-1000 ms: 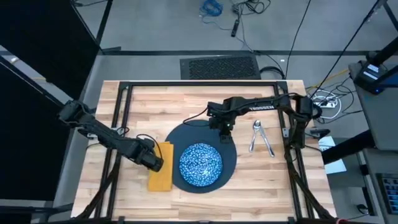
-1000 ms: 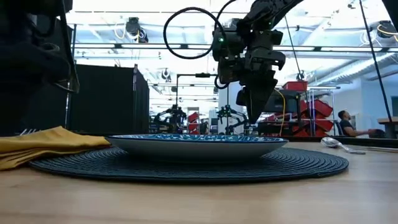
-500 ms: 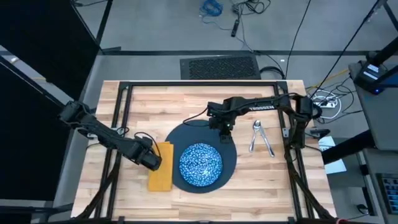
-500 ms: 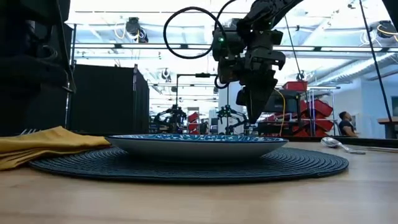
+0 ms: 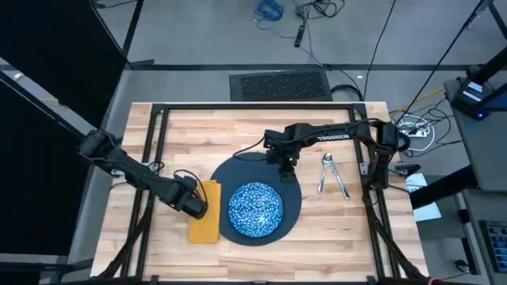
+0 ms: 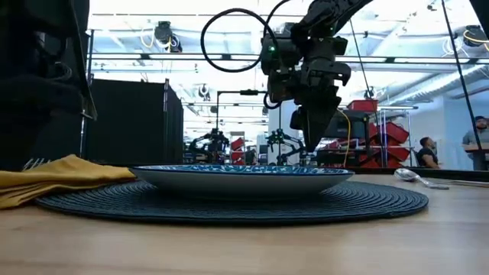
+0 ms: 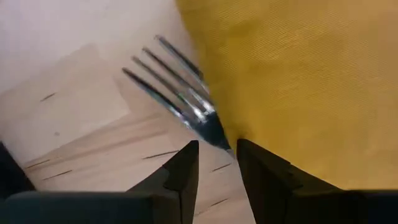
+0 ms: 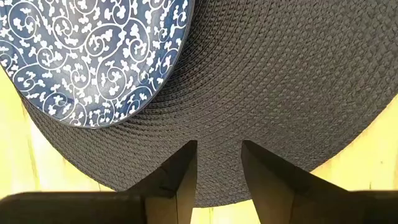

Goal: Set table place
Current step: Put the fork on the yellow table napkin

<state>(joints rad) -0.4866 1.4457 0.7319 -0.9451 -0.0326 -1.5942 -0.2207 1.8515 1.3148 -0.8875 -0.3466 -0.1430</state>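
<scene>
Counter (image 5: 261,131): pale wood planks w/ black metal frame, carries everything. Near its middle lies the big dark round piece (image 5: 295,207); the right wrist view shows it woven, more a round mat (image 8: 292,93) than a plate. On it, roughly centred, sits the blue-and-white dish (image 5: 255,209), patterned w/ white scrolls (image 8: 93,56); in the low view the dish (image 6: 241,174) rests flat on the mat (image 6: 367,202).

Mustard-yellow napkin (image 5: 206,214) lies just beside the mat on the left-arm side, touching or nearly touching its edge; can't tell which. Low view shows napkin (image 6: 53,177) rumpled, w/ fork tines poking out at its far-left edge.

Left gripper (image 5: 195,204) is down at the napkin's outer edge. In the left wrist view its fingers (image 7: 183,177) are only a narrow gap apart, w/ the fork (image 7: 180,99) handle running beneath the right-hand one; they are pinching nothing. Fork tines lie over bare wood, right beside the napkin (image 7: 298,81).

Right gripper (image 5: 286,168) hangs above the far rim of the mat, clear of it in the low view (image 6: 313,137). Its fingers (image 8: 180,177) are slightly apart, nothing between.

Spoon (image 5: 325,172) and knife (image 5: 340,179) lie on bare wood on the right-arm side, well apart from the mat, crossing or touching near the far ends.
</scene>
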